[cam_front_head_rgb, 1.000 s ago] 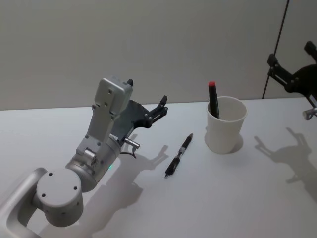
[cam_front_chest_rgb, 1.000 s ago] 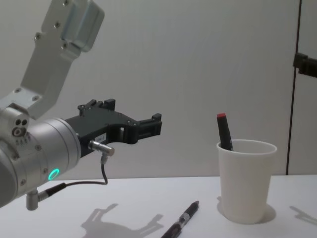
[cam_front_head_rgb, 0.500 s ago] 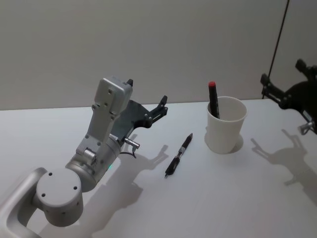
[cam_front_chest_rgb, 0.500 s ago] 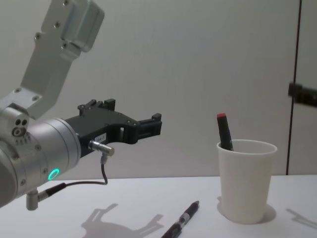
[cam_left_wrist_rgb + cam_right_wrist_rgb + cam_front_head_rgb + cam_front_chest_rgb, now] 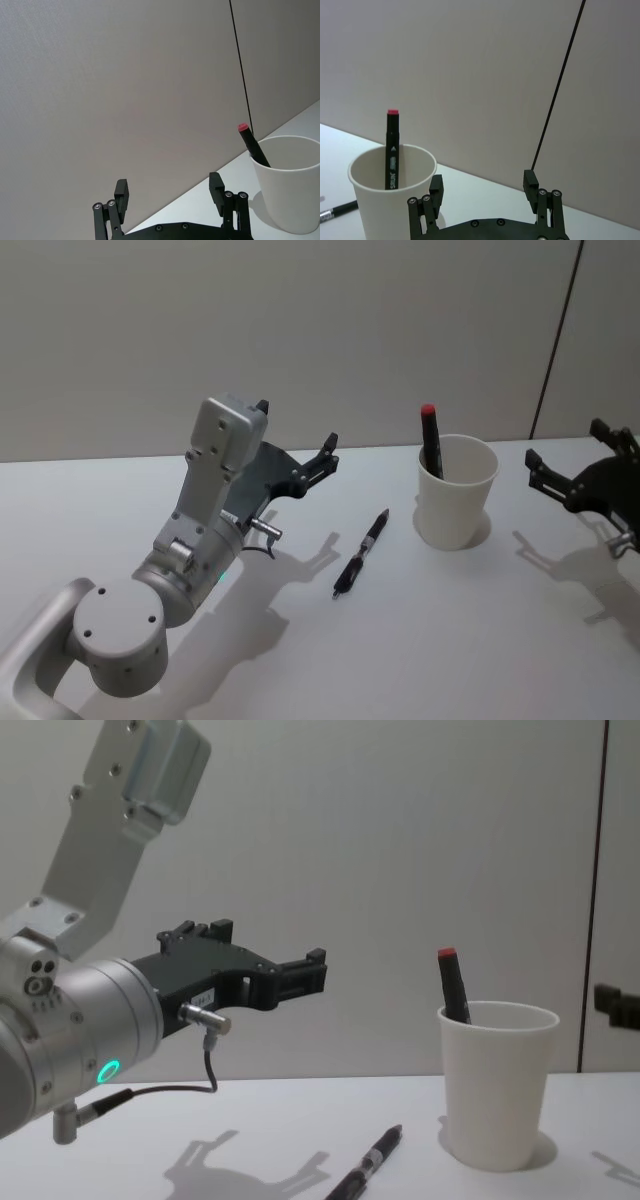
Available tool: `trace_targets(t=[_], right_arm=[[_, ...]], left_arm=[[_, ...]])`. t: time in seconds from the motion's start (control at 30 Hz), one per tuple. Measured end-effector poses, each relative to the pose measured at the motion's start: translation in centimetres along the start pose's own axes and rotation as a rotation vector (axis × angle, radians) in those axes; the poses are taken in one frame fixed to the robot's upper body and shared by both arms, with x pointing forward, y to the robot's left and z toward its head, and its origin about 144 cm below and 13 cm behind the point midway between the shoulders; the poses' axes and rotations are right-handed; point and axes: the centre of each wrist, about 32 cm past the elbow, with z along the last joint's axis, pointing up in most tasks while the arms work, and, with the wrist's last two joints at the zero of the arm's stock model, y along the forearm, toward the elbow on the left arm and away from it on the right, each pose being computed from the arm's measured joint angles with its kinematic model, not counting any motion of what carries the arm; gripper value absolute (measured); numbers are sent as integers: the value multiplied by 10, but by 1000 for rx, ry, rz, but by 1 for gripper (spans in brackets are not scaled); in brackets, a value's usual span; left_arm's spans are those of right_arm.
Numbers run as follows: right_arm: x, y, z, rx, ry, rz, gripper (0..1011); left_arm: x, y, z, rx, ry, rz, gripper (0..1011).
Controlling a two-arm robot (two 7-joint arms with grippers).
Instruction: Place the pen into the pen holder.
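A black pen (image 5: 360, 553) lies flat on the white table, between my left gripper and the cup; it also shows low in the chest view as the pen (image 5: 370, 1165). The pen holder (image 5: 456, 492), a white paper cup (image 5: 497, 1085), stands upright with a red-capped black marker (image 5: 430, 440) in it. My left gripper (image 5: 297, 425) hovers open and empty above the table, left of the pen. My right gripper (image 5: 564, 443) hangs open and empty to the right of the cup, near its height. From the right wrist, the cup (image 5: 390, 200) is off to the left of that gripper (image 5: 483, 182).
A plain wall runs behind the table, with a thin dark vertical line (image 5: 555, 340) at the right. The left arm's grey housing (image 5: 215, 490) takes up the left front of the table. Bare tabletop (image 5: 450, 640) lies in front of the pen and cup.
My right gripper has come down and leftward, from high at the right edge to beside the cup. The left arm, pen and cup have not moved.
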Motion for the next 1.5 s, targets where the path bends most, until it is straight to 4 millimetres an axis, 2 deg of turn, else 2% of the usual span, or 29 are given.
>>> trace_targets(t=[0.47, 1.03, 1.5], right_arm=[[1, -4, -5, -14, 2, 6, 1002], [2, 4, 16, 209, 59, -23, 1002], [2, 9, 27, 303, 85, -37, 1002]], left_arm=[[0, 0, 0, 0, 0, 0, 1001], [0, 2, 0, 13, 7, -17, 1001], [-2, 19, 7, 125, 40, -134, 1001]])
